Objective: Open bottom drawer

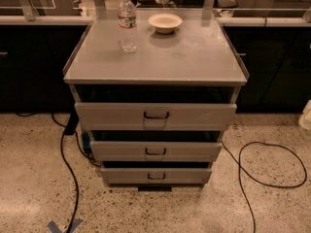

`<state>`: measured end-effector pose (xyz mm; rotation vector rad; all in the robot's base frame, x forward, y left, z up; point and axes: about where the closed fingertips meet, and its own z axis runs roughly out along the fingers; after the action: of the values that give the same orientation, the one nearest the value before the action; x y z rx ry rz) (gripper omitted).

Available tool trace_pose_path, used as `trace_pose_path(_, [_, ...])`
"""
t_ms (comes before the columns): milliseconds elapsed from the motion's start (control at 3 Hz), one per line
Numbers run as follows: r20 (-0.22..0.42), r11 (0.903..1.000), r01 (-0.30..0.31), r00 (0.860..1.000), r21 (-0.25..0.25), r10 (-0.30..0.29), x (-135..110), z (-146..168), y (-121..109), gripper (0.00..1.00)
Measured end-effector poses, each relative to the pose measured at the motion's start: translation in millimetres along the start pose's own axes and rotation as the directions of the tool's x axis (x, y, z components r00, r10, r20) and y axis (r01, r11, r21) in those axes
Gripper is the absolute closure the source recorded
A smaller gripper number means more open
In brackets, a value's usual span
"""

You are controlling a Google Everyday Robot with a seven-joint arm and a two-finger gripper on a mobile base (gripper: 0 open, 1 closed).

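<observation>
Floor (29, 188) of speckled stone fills the lower part of the room, and dark cupboards (34, 72) run along the back. At the left a black cable (63, 154) goes down over the floor to a piece of blue tape (60, 225). In the middle stands a grey cabinet. On its flat surface (194, 57) a bottle (128, 23) stands upright, and a pale bowl (165, 22) is just to the right of it, apart from it.

Below are three drawers with a dark gap above each front: the top drawer (112, 116), the middle drawer (121, 151) and, lowest and slimmest, the bottom drawer (184, 175), close to the floor, with a small dark handle (156, 176) at its centre.

At the right a second cable (272, 169) makes a loop. Of the gripper (306, 115) only a pale piece shows at the right edge, well apart from the drawers, touching nothing that I can see. I cannot tell if it is released or clenched.
</observation>
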<state>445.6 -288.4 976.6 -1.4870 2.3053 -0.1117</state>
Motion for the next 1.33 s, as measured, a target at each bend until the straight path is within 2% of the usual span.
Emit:
trace_pose_path(333, [-0.058, 0.9988, -0.044, 0.997, 0.023, 0.045, 53, 8, -23, 0.0])
trace_pose_path(667, [-0.058, 0.9988, -0.044, 0.997, 0.023, 0.045, 53, 8, -23, 0.0])
trace_pose_path(1333, [-0.015, 0.9881, -0.152, 0.988, 0.021, 0.153, 106, 16, -58, 0.0])
